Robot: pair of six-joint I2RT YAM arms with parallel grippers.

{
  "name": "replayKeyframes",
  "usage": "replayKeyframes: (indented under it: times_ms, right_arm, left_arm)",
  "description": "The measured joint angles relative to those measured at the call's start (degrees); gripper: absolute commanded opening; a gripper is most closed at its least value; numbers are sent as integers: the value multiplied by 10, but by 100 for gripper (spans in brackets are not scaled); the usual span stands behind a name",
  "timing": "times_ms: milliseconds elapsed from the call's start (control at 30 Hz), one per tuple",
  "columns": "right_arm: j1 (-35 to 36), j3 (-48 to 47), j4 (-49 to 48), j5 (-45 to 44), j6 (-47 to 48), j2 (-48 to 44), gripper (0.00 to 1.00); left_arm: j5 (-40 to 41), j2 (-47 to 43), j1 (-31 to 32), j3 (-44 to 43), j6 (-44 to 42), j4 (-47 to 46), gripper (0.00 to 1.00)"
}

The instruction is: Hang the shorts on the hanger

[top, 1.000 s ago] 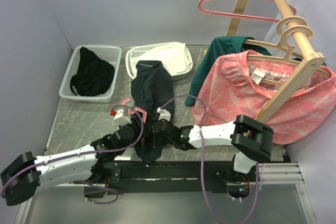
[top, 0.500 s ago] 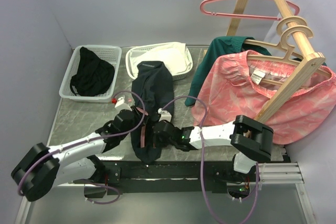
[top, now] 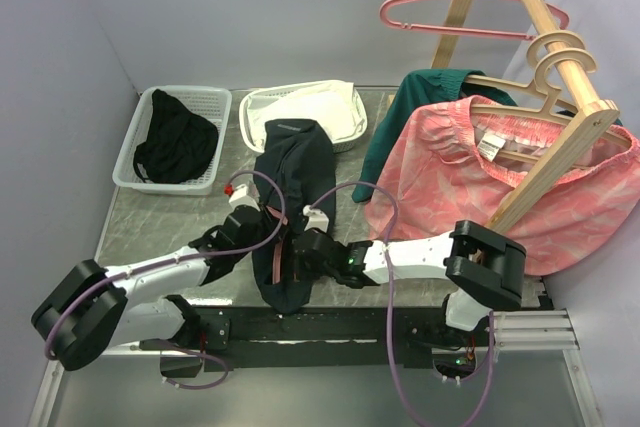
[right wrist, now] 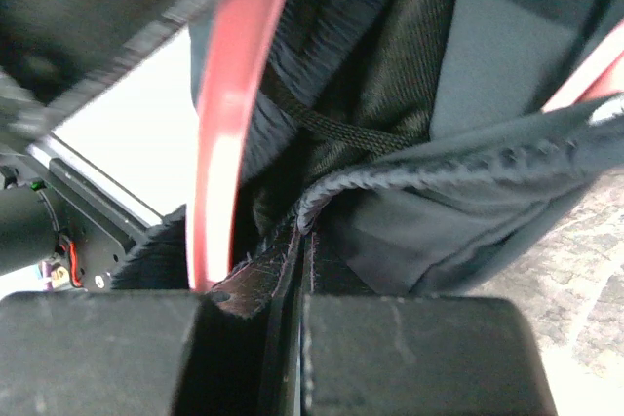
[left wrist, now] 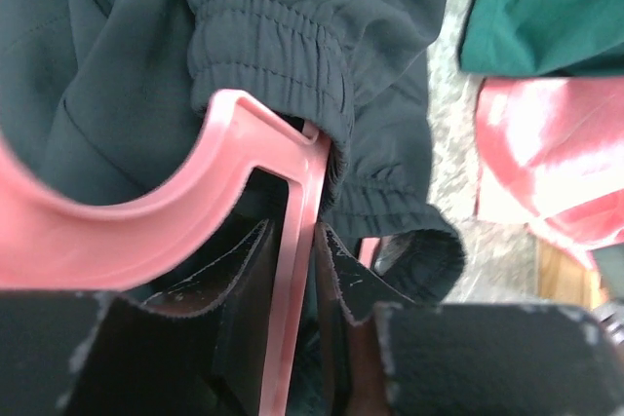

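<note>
The dark navy shorts (top: 292,172) lie lengthwise on the grey table, elastic waistband (left wrist: 278,60) toward the left gripper. My left gripper (top: 266,227) is at their left edge, shut on the thin bar of the pink hanger (left wrist: 292,270). The hanger's curved hook (left wrist: 117,231) sits just before the fingers and its frame runs in under the fabric. Two pink strips show in the top view. My right gripper (top: 298,253) is at the shorts' near end, shut on a hem fold (right wrist: 322,197). The hanger bar (right wrist: 226,124) passes to its left.
A white basket (top: 150,107) holding a black garment stands at the back left, a white tray (top: 345,125) behind the shorts. At the right, a wooden rack (top: 560,77) carries wooden hangers, a pink garment (top: 480,187), a green garment (top: 395,142) and a second pink hanger (top: 470,9).
My left arm has swung right and forward, pushing the hanger into the shorts. Its hook, seen earlier in the top view, is now hidden. The right gripper has kept its hold.
</note>
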State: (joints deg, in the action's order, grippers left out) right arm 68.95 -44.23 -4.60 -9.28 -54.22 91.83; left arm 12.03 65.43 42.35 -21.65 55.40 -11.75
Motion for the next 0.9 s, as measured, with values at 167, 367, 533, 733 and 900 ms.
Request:
replayKeyframes:
  times_ms: [167, 367, 533, 733, 900]
  right_arm:
    - [-1, 0, 6, -6, 0, -8, 0]
    - [-1, 0, 18, -12, 1, -13, 0]
    - [-1, 0, 38, -23, 7, -33, 22]
    - [-1, -26, 107, -63, 61, -113, 52]
    - [-33, -77, 137, -77, 122, -191, 56]
  left_arm:
    - [-33, 35, 0, -2, -2, -9, 30]
    - [-64, 47, 0, -7, 0, -9, 1]
    - [-61, 11, 0, -60, -22, 71, 1]
    - [-38, -42, 0, -163, -94, 243, 1]
    - [-37, -85, 0, -231, -152, 367, 1]
